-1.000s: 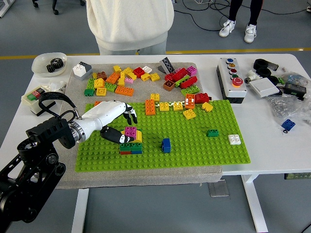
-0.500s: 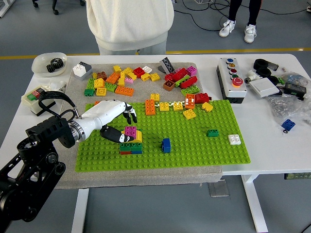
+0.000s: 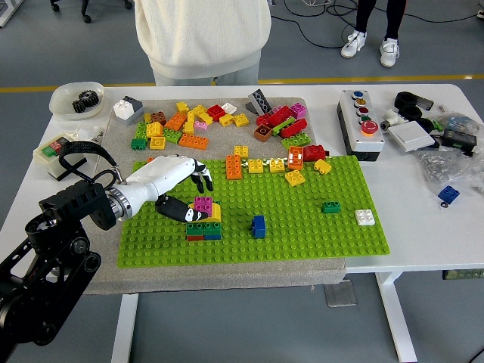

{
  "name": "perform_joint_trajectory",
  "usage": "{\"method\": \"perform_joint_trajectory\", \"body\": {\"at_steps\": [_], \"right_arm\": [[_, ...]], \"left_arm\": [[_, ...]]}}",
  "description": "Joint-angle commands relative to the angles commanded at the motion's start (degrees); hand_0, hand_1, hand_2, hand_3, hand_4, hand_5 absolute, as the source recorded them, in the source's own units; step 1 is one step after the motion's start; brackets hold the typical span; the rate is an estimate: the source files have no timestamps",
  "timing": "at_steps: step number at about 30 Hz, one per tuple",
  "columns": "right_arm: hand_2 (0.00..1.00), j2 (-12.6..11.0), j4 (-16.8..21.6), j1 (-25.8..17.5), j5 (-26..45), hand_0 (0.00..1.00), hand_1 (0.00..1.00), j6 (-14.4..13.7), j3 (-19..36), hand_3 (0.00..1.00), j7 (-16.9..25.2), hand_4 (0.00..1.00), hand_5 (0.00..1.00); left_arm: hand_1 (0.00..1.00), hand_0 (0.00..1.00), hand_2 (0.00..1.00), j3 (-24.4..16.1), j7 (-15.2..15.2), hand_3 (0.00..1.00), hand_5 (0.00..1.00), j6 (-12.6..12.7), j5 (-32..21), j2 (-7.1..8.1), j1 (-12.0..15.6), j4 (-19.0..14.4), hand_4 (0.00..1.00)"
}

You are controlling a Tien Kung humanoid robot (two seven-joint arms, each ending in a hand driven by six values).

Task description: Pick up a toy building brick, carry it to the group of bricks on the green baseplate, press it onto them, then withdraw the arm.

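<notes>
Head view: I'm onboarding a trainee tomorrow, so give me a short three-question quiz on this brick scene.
1. True or false: the left robot hand is over the green baseplate.
2. What colour is the top brick of the stack? A) magenta B) white C) black
3. Fill in: the lone white brick sits near the baseplate's ____ edge.

Key: 1 true; 2 A; 3 right.

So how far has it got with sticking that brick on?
The magenta brick already sits on top of the brick stack on the green baseplate, so grasping and carrying look done. The left hand is right beside it, thumb at the brick's left and fingers behind, so pressing seems underway or just finished. Withdrawing the arm is left.
</notes>
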Motion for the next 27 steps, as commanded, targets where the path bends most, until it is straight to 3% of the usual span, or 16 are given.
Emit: {"method": "perform_joint_trajectory", "body": {"at_steps": [12, 24, 25, 27], "right_arm": [[0.722, 0.0, 0.0, 0.0, 0.0, 0.751, 0.651, 0.0, 0.1, 0.634, 0.0, 0.895, 0.465], [0.722, 0.0, 0.0, 0.0, 0.0, 0.751, 0.651, -0.1, 0.3, 0.633, -0.1, 0.895, 0.464], [0.721, 0.0, 0.0, 0.0, 0.0, 0.751, 0.651, -0.1, 0.3, 0.633, -0.1, 0.895, 0.464], [0.721, 0.0, 0.0, 0.0, 0.0, 0.751, 0.651, -0.1, 0.3, 0.633, -0.1, 0.895, 0.464]], "left_arm": [[0.629, 0.860, 0.520, -0.5, 0.1, 0.532, 0.180, -0.1, 0.0, 0.21, -0.1, -1.6, 0.893], [0.632, 0.861, 0.522, -1.8, 0.5, 0.532, 0.191, -1.8, -0.2, 1.70, 0.8, -6.7, 0.897], [0.691, 0.909, 0.599, -1.8, 0.3, 0.543, 0.394, -1.7, -0.4, 1.96, 0.9, -6.8, 0.998], [0.691, 0.909, 0.599, -1.7, -0.2, 0.543, 0.394, -1.4, -0.7, 2.37, 1.1, -6.9, 0.998]]}}
